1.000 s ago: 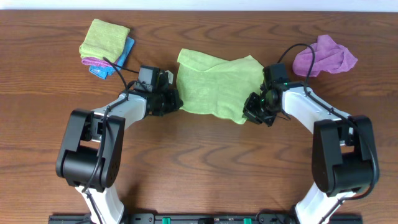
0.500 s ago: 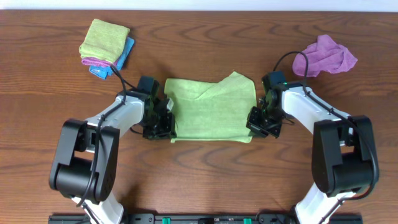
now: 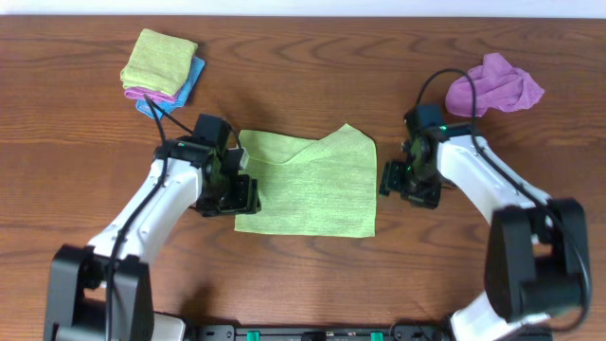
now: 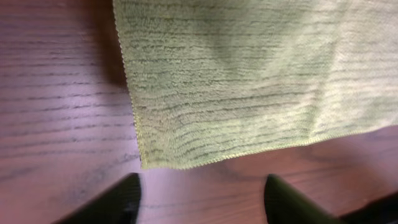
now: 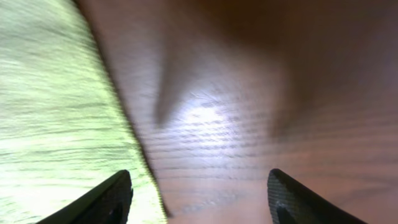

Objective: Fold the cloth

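Plainly, the green cloth lies spread on the table at the middle, between the two arms and free of both. The left gripper sits just beside its left edge, fingers wide apart with only bare wood between them and the cloth's near corner just ahead. The right gripper sits just off the right edge, equally wide and holding nothing.

The cloth looks doubled over once. Its near edge is straight, but the far edge is uneven, dipping at the left and rising to a peak at the right, so the layers seem poorly aligned. Judged against the compact folded stack at far left, at least one more fold and some squaring appear to remain. A crumpled purple cloth waits at far right.
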`<action>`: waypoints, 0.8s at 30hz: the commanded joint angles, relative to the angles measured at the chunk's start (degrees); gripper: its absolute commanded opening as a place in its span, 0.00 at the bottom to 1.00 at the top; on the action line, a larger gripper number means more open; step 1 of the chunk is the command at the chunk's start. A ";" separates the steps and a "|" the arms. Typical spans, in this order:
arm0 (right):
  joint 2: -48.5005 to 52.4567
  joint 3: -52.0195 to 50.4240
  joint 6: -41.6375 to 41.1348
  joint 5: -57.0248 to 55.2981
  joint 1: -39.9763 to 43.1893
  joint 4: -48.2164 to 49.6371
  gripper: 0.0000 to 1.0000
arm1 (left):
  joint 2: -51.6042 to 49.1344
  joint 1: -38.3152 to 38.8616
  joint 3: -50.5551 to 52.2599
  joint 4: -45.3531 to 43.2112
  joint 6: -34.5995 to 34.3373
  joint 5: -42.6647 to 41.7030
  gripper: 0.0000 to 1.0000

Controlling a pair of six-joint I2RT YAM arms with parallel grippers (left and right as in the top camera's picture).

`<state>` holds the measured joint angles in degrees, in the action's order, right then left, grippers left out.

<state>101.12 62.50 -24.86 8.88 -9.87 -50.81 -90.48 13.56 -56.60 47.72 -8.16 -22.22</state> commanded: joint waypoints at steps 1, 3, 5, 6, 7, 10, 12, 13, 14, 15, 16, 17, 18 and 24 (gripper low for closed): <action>-4.24 -0.04 5.05 -0.94 0.42 4.15 0.73 | 1.90 -0.15 0.61 0.52 0.44 1.44 0.87; -4.92 -0.04 7.02 -0.92 0.42 8.66 0.73 | 2.34 -0.15 0.61 0.46 0.35 1.42 0.93; -4.76 -0.04 9.22 -0.90 0.42 14.88 0.74 | 2.56 -0.15 0.57 0.42 -0.15 1.36 0.96; -4.33 -0.04 10.69 -0.66 0.42 18.86 0.74 | 2.54 -0.15 0.55 0.44 -0.83 1.14 0.98; -3.96 -0.04 11.91 -0.02 0.42 21.59 0.74 | 2.54 -0.15 0.55 0.42 -1.31 0.72 0.98; -2.12 -0.04 15.76 2.40 0.42 31.21 0.75 | 2.54 -0.15 0.55 0.09 -1.55 -3.02 0.95; -0.48 -0.04 16.04 3.13 0.42 36.20 0.77 | 2.54 -0.15 0.50 -0.26 -2.67 -5.14 0.95; 0.44 -0.04 16.17 3.91 0.42 38.01 0.77 | 2.54 -0.15 0.48 -0.50 -2.80 -6.43 0.95; 2.05 -0.04 16.17 5.60 0.44 40.22 0.77 | 2.54 -0.15 0.42 -1.01 -2.89 -8.41 0.95; 3.41 -0.04 16.15 6.99 0.44 41.44 0.77 | 2.54 -0.15 0.37 -1.42 -3.28 -9.88 0.95; 4.59 -0.04 16.15 8.26 0.44 42.27 0.76 | 2.54 -0.15 0.24 -1.73 -3.69 -11.08 0.95; 6.14 -0.04 16.15 9.55 0.44 42.99 0.76 | 2.54 -0.15 0.04 -2.01 -3.87 -12.48 0.95; 7.37 -0.04 16.15 10.60 0.42 43.47 0.76 | 2.54 -0.15 -0.28 -2.16 -3.87 -13.88 0.95; 10.51 -0.04 15.89 12.61 0.42 44.89 0.74 | 2.54 -0.15 -2.84 -2.12 -4.11 -15.37 0.95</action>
<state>111.37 62.52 -9.82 19.11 -9.87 -6.37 -88.71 13.56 -56.90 45.63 -11.84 -35.44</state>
